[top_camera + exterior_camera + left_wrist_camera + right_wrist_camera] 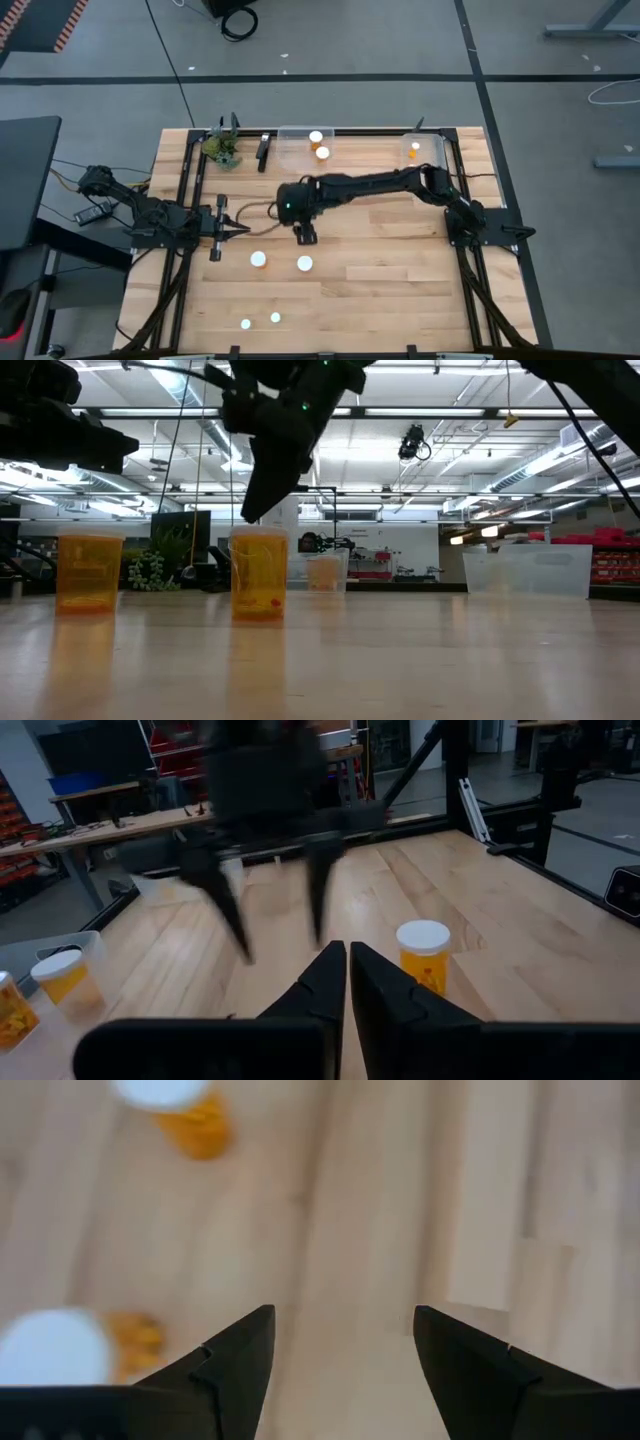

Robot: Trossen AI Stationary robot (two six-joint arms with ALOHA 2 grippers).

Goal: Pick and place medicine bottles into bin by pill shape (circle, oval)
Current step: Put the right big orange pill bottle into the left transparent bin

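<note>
Left arm: folded at the left edge of the table (400, 300). The left gripper (232, 229) points toward the table's middle; its fingers (330, 990) are clenched together on nothing.

Medicine bottles on the open table: two larger bottles stand upright, long axis vertical, white caps facing up. One bottle (259, 259) is just right of the left gripper; the second bottle (305, 263) is beside it, further right. Two smaller caps (246, 323) (276, 317) lie near the front edge, well apart from both grippers. In the low view, the near bottles (259, 573) (90, 572) stand straight on their bases.

Right arm: stretched across the table from the right side. The right gripper (304, 235) hangs above the table, pointing down, just behind the second bottle. Its fingers (235, 1355) are spread apart and released, with bare wood between them.

Bins: a clear bin (295, 150) at the back centre holds two bottles (316, 137) (322, 153). A second clear bin (436, 152) at the back right holds one bottle (415, 151).
</note>
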